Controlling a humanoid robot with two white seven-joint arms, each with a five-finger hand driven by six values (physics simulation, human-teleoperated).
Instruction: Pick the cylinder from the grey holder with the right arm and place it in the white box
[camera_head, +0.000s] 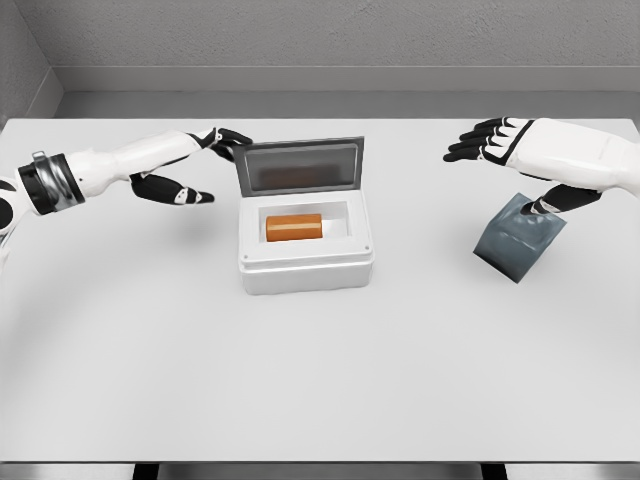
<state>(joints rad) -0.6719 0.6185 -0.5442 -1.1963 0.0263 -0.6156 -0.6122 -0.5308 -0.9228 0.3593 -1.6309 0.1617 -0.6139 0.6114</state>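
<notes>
Inside the white square box (306, 262) lies the orange cylinder (293, 227) — right hand (500, 140) spread, empty, could clip the tilted grey holder (518, 238) right of the box.

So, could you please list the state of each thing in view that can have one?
White box: lid open, standing upright at the back.
Orange cylinder: lying on its side inside the box.
Grey holder: tilted, empty.
Left hand: open, beside the lid, holding nothing.
Right hand: open, above the holder, holding nothing.
</notes>
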